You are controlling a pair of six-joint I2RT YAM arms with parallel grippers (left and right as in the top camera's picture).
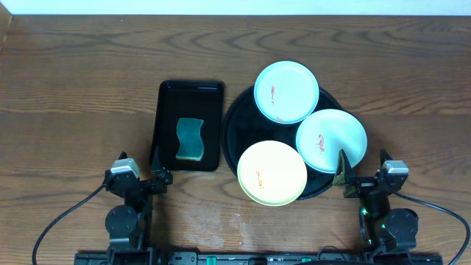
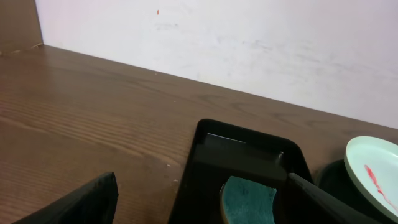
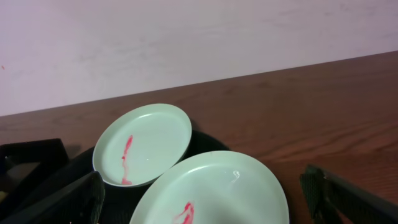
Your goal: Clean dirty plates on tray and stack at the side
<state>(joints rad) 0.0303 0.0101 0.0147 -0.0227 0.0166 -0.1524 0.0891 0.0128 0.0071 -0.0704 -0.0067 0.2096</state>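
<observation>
Both grippers' jaws stand apart, empty. Three small round red-smeared plates (image 1: 271, 173) lie on the large round glossy black tray (image 1: 229, 129). The right gripper (image 1: 362, 171) sits just beside the nearer bluish-white plate (image 1: 331, 140), and the left gripper (image 1: 140, 168) faces the teal sponge (image 1: 190, 138)

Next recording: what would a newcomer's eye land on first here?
On the large round glossy black tray right of centre sit a pale bluish-white plate at the far side, a second bluish-white plate on the right and a pale yellow plate nearest, each small, round and red-smeared. Left of it, a smaller rectangular black tray holds a teal sponge.
</observation>
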